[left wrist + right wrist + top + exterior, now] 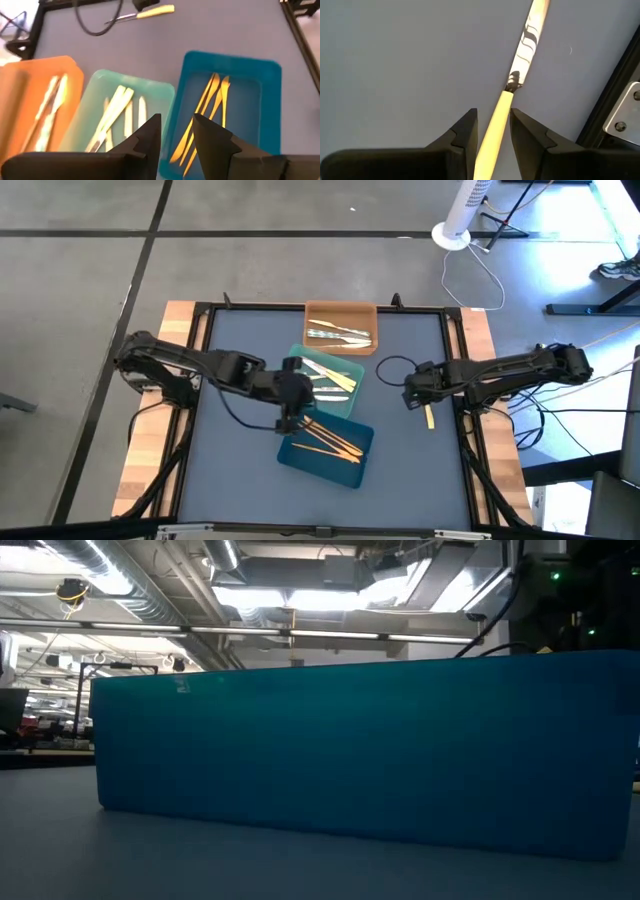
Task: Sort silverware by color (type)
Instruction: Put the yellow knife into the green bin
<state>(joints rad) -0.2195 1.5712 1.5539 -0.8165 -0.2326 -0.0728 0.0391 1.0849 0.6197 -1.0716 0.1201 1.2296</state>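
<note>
Right wrist view: the right gripper (492,137) is lowered over the table mat, its two dark fingers (462,135) standing a little apart with the pale yellow handle of a knife (520,65) running between them; whether the pads press the handle cannot be told. The knife's silver blade extends away from the gripper, and the black table frame (610,100) passes just beside it. In the high view the right gripper (418,388) sits at the right side of the grey table (240,470), with the yellow handle (430,416) showing just below it and a loop of black cable (392,368) beside it.

Left wrist view: the left gripper (176,135) hangs above the trays, fingers slightly apart and holding nothing. Beneath it, side by side, lie the orange tray (20,85) with silver-grey utensils (50,110), the teal-green tray (160,92) with pale yellow utensils (117,107), and the dark blue tray (270,100) with orange-tan utensils (210,107). The high view places the left gripper (292,395) between the teal-green and dark blue trays, near the table's centre.

Low view: one blue tray wall (370,745) spans the middle of the frame.
</note>
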